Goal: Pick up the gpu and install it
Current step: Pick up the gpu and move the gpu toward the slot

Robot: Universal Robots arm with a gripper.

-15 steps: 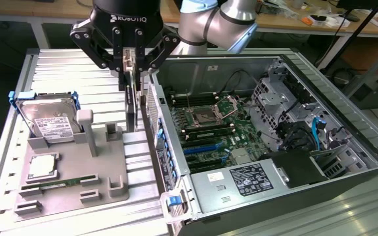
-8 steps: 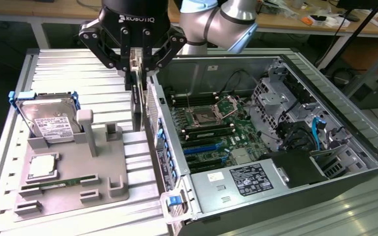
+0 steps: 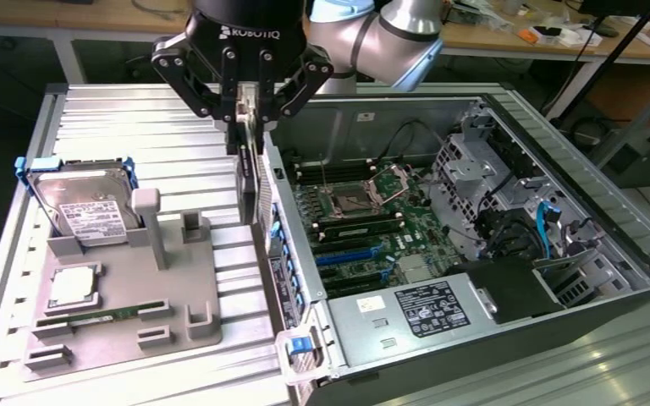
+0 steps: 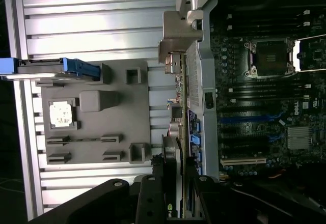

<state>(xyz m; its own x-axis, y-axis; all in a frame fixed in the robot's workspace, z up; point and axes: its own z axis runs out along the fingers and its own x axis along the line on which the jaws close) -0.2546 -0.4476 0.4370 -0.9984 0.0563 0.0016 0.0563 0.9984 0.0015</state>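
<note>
At the exterior view's left, a grey holder point(image 3: 173, 288) lies on the ribbed metal desk point(image 3: 133, 118). A hard drive point(image 3: 82, 207) in a blue frame stands in its upper-left slot, with a square chip point(image 3: 71, 288) below it. The thin green memory stick point(image 3: 99, 315) is too small to make out in detail. At upper centre the arm point(image 3: 404, 25) is cut off by the top edge of the frame. Its jaws are clamped on the top of the graphics card point(image 3: 254, 182), hiding that edge. The card hangs upright and edge-on, so its faces barely show. It is in the air between the holder and the open computer case point(image 3: 359, 114), just beside the case's side wall; whether they touch cannot be told. In the wrist view the card point(image 4: 170, 183) is again edge-on. Right of centre, the motherboard point(image 3: 359, 220) lies inside the case, whose lower corner runs off the frame.
</note>
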